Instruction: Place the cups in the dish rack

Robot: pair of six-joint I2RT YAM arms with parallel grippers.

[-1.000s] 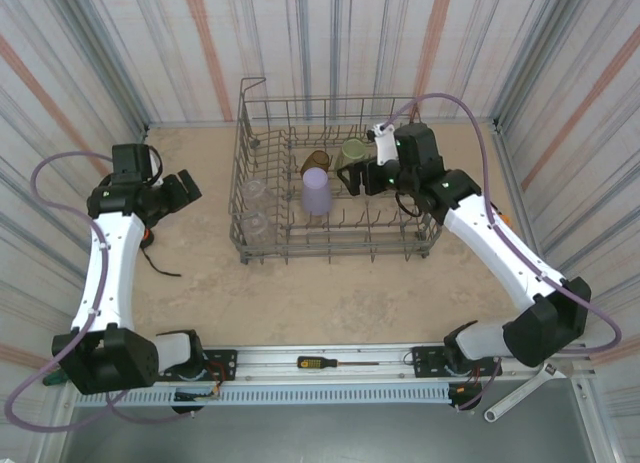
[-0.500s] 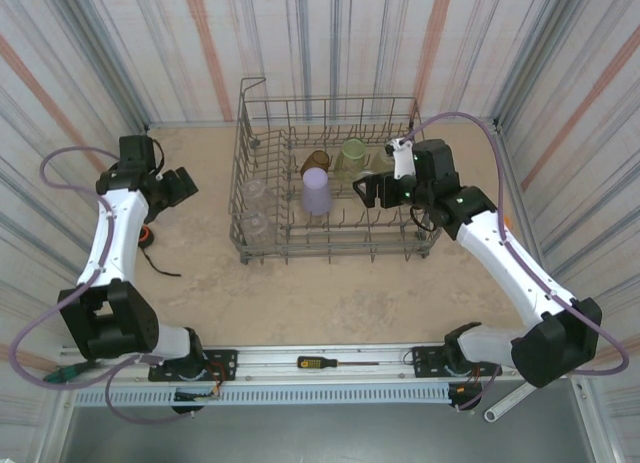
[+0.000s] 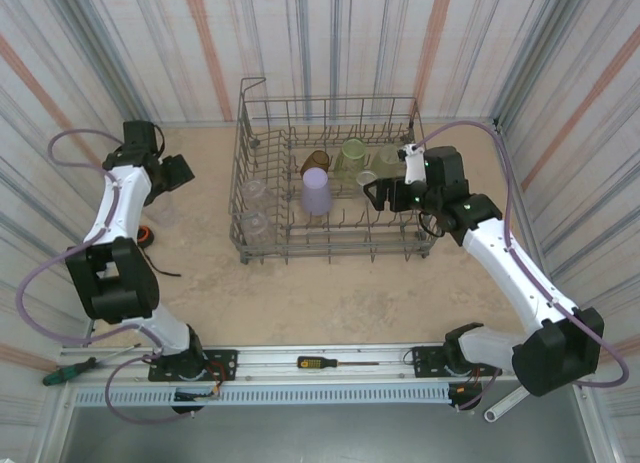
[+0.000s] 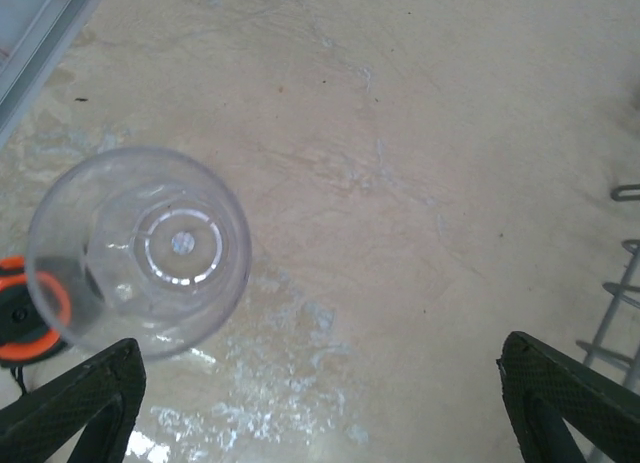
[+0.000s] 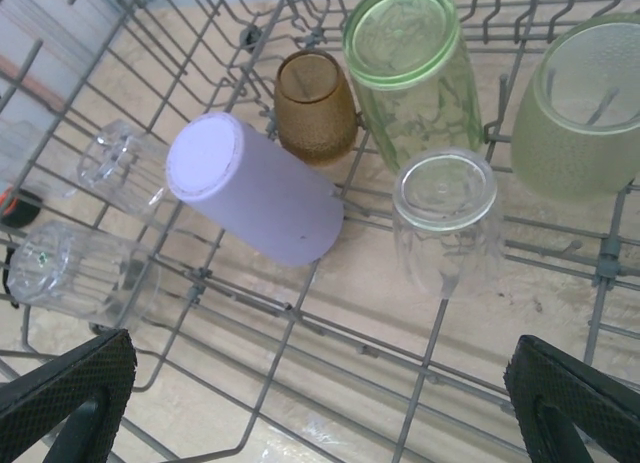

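Observation:
A clear cup [image 4: 138, 251] stands upright on the table at the far left [image 3: 160, 211], mouth up. My left gripper [image 4: 320, 383] hovers open above the table just to the cup's right, holding nothing [image 3: 172, 173]. The dish rack [image 3: 330, 255] holds several cups: lavender [image 5: 255, 188], amber [image 5: 314, 105], pale green [image 5: 410, 58], yellowish [image 5: 590, 103], one clear [image 5: 447, 218] and two clear ones at the left [image 5: 75, 273]. My right gripper [image 5: 320, 383] hangs open and empty over the rack's right side [image 3: 377, 193].
A small orange round object [image 4: 20, 318] lies beside the clear cup [image 3: 146, 235], with a black cable [image 3: 165, 268] near it. A screwdriver [image 3: 335, 362] and a green-handled tool [image 3: 65, 371] lie on the front rail. Striped walls close in on three sides.
The left arm has swung toward the far-left wall, bringing its gripper near the clear cup. The right gripper has drawn back from the rack's far row toward the right.

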